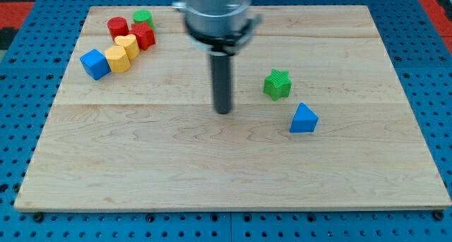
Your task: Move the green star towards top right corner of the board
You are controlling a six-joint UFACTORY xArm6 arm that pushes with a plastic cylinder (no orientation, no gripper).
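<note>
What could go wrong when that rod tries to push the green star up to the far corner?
My tip sits left of the green star and only slightly below it, so a straight push would likely send it more to the right than toward the top right. The star's points might make it spin off my tip. The blue block lies close and could get bumped.

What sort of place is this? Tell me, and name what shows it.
Probably a robotics lab test bench, not a home or workshop. A bare wooden board lies on a blue perforated base, small toy blocks like the green star sit on it, and my tip stands left of that star.
</note>
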